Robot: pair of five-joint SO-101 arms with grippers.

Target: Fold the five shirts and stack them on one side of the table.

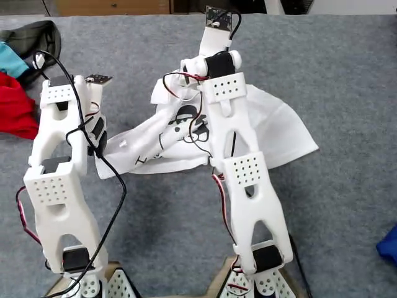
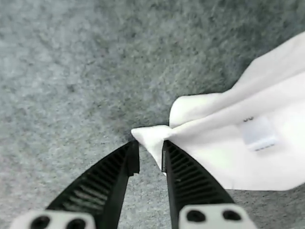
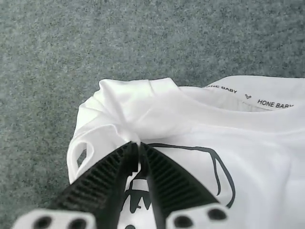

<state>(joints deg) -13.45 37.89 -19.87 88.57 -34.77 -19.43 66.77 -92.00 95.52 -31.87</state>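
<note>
Closing on a hem corner of the white shirt (image 1: 273, 130), the left gripper (image 2: 150, 150) sits low over the table (image 1: 335, 62) at the garment's left end. The right gripper (image 3: 139, 149) is pressed together on a fold of the same shirt beside the collar. The shirt lies crumpled at the table's centre, print facing up. A heap of shirts (image 1: 15, 112), red, teal and dark, occupies the far left corner. A blue cloth (image 1: 389, 245) lies at the right edge.
</note>
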